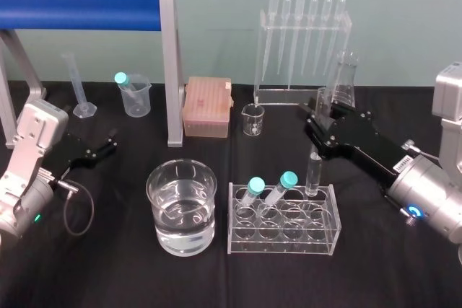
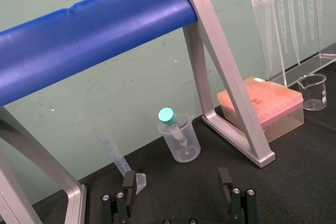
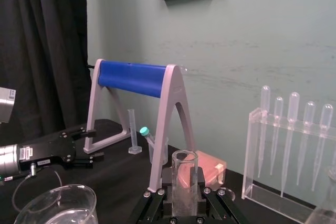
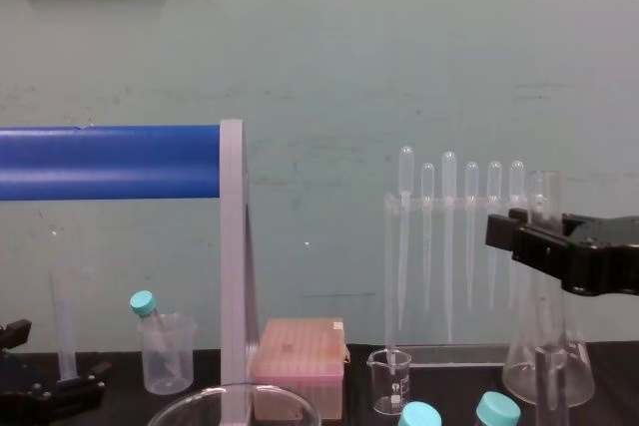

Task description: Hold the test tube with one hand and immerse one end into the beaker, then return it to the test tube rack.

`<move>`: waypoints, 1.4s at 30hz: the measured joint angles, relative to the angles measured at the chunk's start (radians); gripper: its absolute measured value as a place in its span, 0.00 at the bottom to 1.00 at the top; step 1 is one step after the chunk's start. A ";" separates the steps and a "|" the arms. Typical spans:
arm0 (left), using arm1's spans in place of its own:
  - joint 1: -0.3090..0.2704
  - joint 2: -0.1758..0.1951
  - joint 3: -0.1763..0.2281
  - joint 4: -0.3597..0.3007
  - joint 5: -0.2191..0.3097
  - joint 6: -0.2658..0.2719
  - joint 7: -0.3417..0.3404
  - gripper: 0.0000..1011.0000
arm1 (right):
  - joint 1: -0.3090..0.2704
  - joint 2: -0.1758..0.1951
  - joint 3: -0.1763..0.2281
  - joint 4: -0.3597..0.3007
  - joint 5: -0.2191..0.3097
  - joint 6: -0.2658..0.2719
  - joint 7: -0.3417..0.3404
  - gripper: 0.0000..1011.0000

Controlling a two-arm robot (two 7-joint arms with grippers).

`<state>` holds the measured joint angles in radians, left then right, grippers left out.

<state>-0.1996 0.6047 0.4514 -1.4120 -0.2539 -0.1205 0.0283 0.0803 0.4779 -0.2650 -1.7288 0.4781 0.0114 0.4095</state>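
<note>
The test tube [image 1: 314, 167] stands upright with my right gripper [image 1: 315, 115] shut on its upper part. Its lower end sits at the back right hole of the clear test tube rack [image 1: 283, 230]; how deep it goes I cannot tell. In the right wrist view the tube [image 3: 185, 167] rises between the fingers of that gripper [image 3: 185, 198]. In the chest view the same gripper [image 4: 529, 233] is at the right. The wide beaker [image 1: 181, 205], part full of water, stands left of the rack. My left gripper [image 1: 102, 148] rests open at the far left [image 2: 177, 182], holding nothing.
Two teal-capped tubes [image 1: 268, 191] lean in the rack. Behind stand a tiny glass beaker [image 1: 253, 119], a pink tip box [image 1: 208, 106], a pipette stand [image 1: 302, 48], a flask [image 1: 345, 81], a blue roller frame [image 1: 79, 5], a small plastic beaker [image 1: 134, 94] and a measuring cylinder [image 1: 78, 84].
</note>
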 joint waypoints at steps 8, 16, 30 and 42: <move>0.000 0.000 0.000 0.000 0.000 0.000 0.000 0.99 | 0.010 0.004 -0.009 -0.003 0.003 0.011 0.005 0.24; 0.000 0.000 0.000 0.000 0.000 0.000 0.000 0.99 | 0.010 0.003 -0.008 -0.003 0.003 0.010 0.004 0.24; 0.000 0.000 0.000 0.000 0.000 0.000 0.000 0.99 | 0.009 0.003 -0.007 -0.001 0.002 0.008 0.004 0.24; 0.000 0.000 0.000 0.000 0.000 0.000 0.000 0.99 | 0.009 0.003 -0.007 -0.001 0.002 0.007 0.003 0.24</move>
<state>-0.1995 0.6047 0.4514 -1.4120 -0.2539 -0.1205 0.0283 0.0890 0.4805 -0.2716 -1.7300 0.4800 0.0183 0.4125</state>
